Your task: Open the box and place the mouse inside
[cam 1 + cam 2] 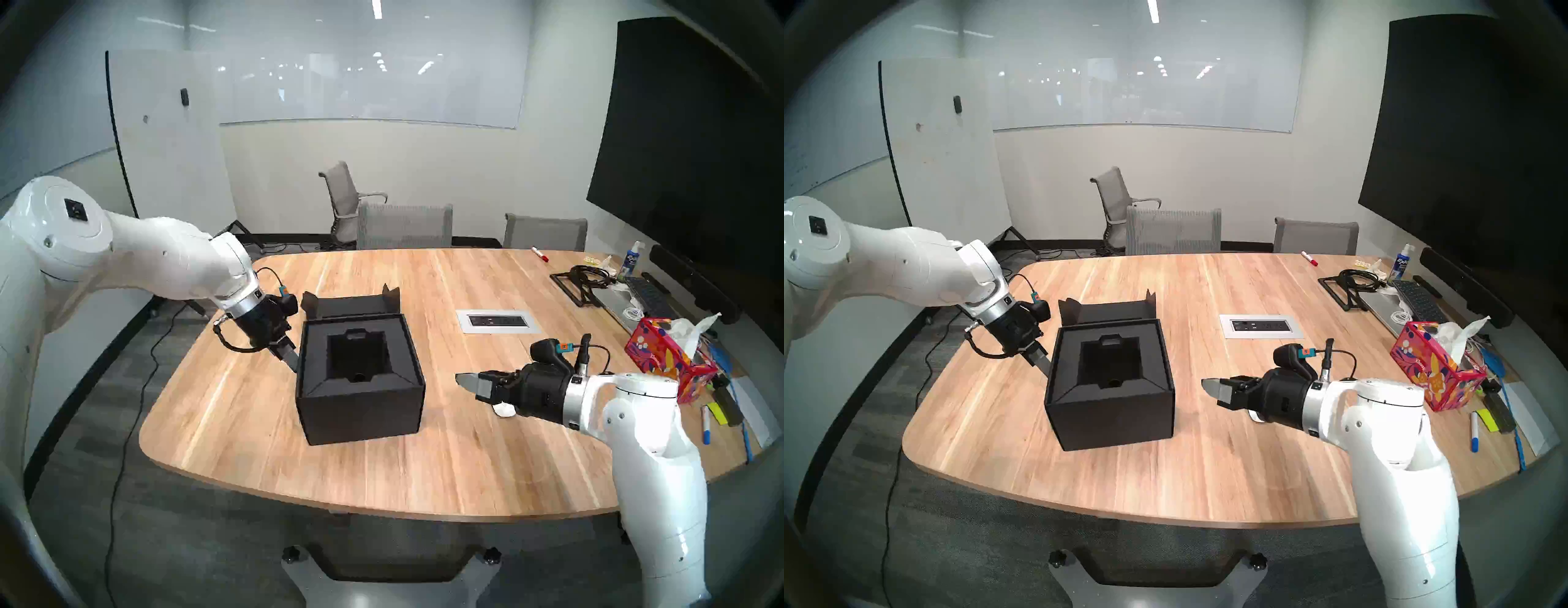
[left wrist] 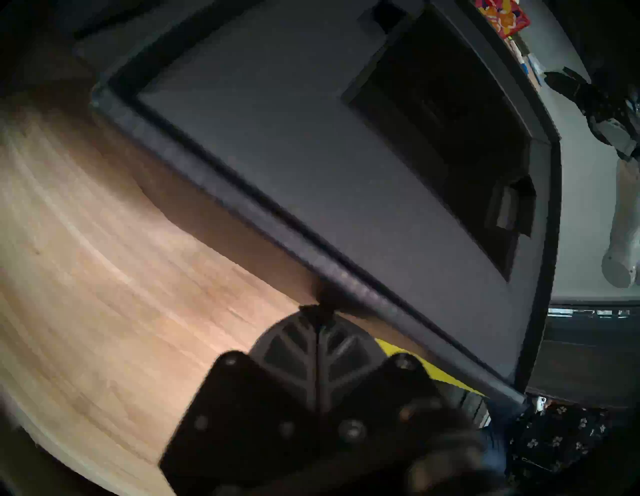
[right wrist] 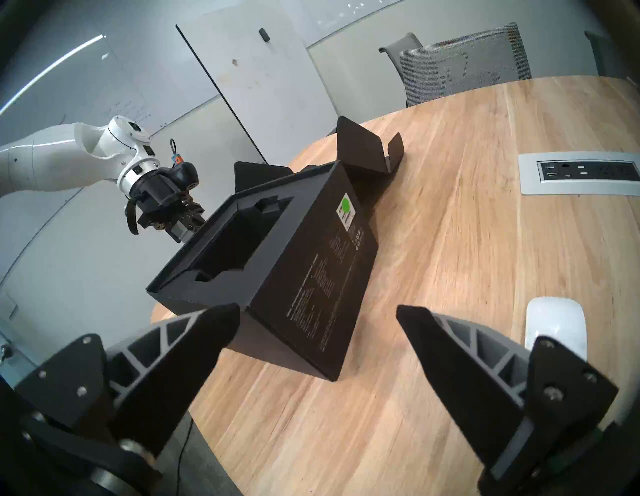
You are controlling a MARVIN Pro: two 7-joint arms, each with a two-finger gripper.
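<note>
Right wrist view has the right gripper [image 3: 318, 313] spread wide with nothing between its two dark ribbed fingers [image 3: 450, 343], hovering low over the wooden table [image 3: 485, 242]. Just beside its right-hand finger lies the mouse [image 3: 556, 324], a smooth white low oval resting flat on the wood; from the head camera only a sliver of it [image 1: 505, 410] peeks out under the gripper body. Ahead of the fingers sits the box [image 3: 311, 277], a matte black cardboard cube with fine pale print on its near side and a small white label with a green dot [image 3: 347, 210] near one corner. Its lid [image 1: 352, 302] is folded back onto the table behind it, and the top shows a black recessed insert [image 1: 358, 354] with a deep square well, nothing visible inside. On the box's far side, the left gripper [image 1: 290, 356] is clenched, fingers pressed together, with its tip at the box's left wall just below the rim; whether it pinches anything I cannot tell. A strip of yellow [image 2: 429, 370] shows beneath the box edge in the left wrist view. Well off to the right stands a red floral tissue box [image 1: 666, 361].
</note>
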